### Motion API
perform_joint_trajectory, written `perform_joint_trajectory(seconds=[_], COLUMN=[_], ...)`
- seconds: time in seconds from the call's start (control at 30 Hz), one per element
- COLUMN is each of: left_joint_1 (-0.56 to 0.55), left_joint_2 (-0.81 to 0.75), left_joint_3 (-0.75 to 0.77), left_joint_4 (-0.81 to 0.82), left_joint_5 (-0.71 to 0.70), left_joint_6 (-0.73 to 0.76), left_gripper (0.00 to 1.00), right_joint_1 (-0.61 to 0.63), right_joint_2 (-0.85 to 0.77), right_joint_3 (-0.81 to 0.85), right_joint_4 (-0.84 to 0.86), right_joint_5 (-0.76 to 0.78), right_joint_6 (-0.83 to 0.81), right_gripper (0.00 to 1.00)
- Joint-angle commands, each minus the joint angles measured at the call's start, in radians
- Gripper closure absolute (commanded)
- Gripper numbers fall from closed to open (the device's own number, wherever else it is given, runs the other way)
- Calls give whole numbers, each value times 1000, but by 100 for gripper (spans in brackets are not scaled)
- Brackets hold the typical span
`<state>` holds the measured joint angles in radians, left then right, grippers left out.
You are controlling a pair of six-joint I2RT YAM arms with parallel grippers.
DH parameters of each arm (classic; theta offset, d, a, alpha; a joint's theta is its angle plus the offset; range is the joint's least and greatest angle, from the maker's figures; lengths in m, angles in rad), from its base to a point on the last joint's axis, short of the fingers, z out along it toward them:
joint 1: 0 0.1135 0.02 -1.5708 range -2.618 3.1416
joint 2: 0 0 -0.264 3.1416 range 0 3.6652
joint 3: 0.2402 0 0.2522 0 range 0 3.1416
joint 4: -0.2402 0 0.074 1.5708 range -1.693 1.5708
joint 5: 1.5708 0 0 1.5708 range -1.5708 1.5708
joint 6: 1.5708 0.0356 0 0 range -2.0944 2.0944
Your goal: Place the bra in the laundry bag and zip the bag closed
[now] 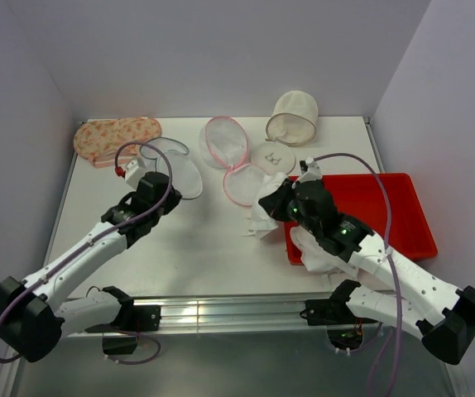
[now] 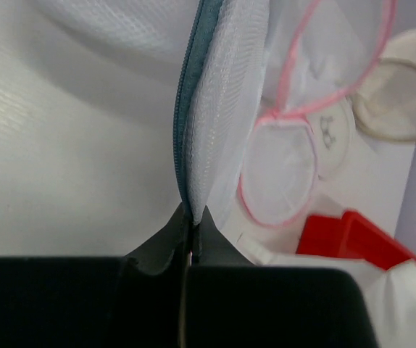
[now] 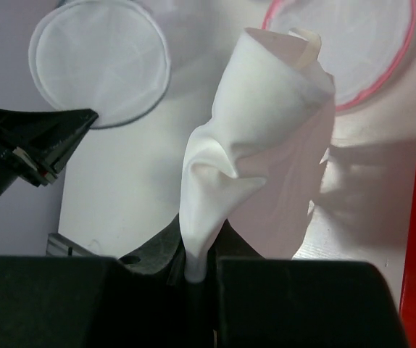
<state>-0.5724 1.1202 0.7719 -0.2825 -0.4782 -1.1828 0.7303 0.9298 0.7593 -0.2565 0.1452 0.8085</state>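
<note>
Right wrist view first: where is the bra (image 3: 266, 138)?

Pinched at its lower end in the right gripper (image 3: 197, 270). The fingers are closed tight on the white fabric, which stands up from them in a twisted fold.

And seen from overhead?

It hangs at the right claw over the table (image 1: 204, 248), just left of the red tray (image 1: 399, 219) and just near of the pink-rimmed mesh bag (image 1: 236, 161).

Where is the laundry bag (image 1: 184, 175)?

Over the left half of the table, hanging open, its two round mesh halves side by side. It is well apart from the bra.

Is anything holding it?

Yes, the left gripper (image 2: 190, 230). Its fingers are clamped together on the blue-grey zipper rim (image 2: 186, 109), with white mesh rising beside the zip.

What lies around them?

A peach floral bag (image 1: 115, 138) sits at the far left. A cream round bag (image 1: 292, 116) stands at the far right. A small white disc (image 1: 272, 157) lies beside the pink-rimmed bag. More white cloth (image 1: 308, 248) rests at the tray's near left corner, under the right arm.
</note>
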Motion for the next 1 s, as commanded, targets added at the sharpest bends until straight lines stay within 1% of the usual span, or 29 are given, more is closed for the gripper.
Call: perform_joint_trajectory(seconds=[0.0, 0.1, 0.23, 0.27, 0.3, 0.4, 0.43, 0.5, 0.53, 0.63, 0.73, 0.83, 0.93, 0.97], left_joint_1=[2, -1, -3, -1, -1, -9, -14, -20, -20, -32, -67, -78, -78, -78], left_joint_2=[-62, -118, -181, -189, -203, -221, -224, -220, -217, -178, -125, -103, -117, -123], left_joint_3=[130, 197, 257, 262, 260, 228, 221, 204, 202, 204, 240, 245, 198, 166], left_joint_4=[-159, -250, -386, -394, -399, -397, -397, -396, -396, -359, -343, -365, -401, -415], left_joint_5=[211, 330, 444, 475, 566, 728, 807, 861, 912, 1012, 1047, 1073, 1070, 1063], left_joint_6=[233, 284, 337, 359, 367, 400, 408, 434, 440, 456, 480, 508, 525, 529], left_gripper=[100, 100, 100, 100, 100, 100, 100, 100, 100, 100, 100, 100, 100, 100], right_joint_1=[-22, -31, -40, -43, -45, -52, -57, -60, -65, -86, -111, -129, -141, -141], right_joint_2=[-49, -63, -66, -63, -60, -54, -54, -48, -42, -23, -17, -11, 6, 9], right_joint_3=[112, 161, 224, 233, 244, 285, 304, 325, 348, 394, 426, 434, 414, 402], right_joint_4=[-32, -50, -63, -66, -69, -69, -69, -69, -69, -79, -92, -92, -81, -72], right_joint_5=[31, 16, -7, -12, -21, -35, -35, -35, -36, -42, -47, -52, -71, -105], right_joint_6=[-63, -87, -111, -121, -126, -149, -152, -164, -167, -183, -195, -203, -203, -190], right_gripper=[100, 100, 100, 100, 100, 100, 100, 100, 100, 100, 100, 100, 100, 100])
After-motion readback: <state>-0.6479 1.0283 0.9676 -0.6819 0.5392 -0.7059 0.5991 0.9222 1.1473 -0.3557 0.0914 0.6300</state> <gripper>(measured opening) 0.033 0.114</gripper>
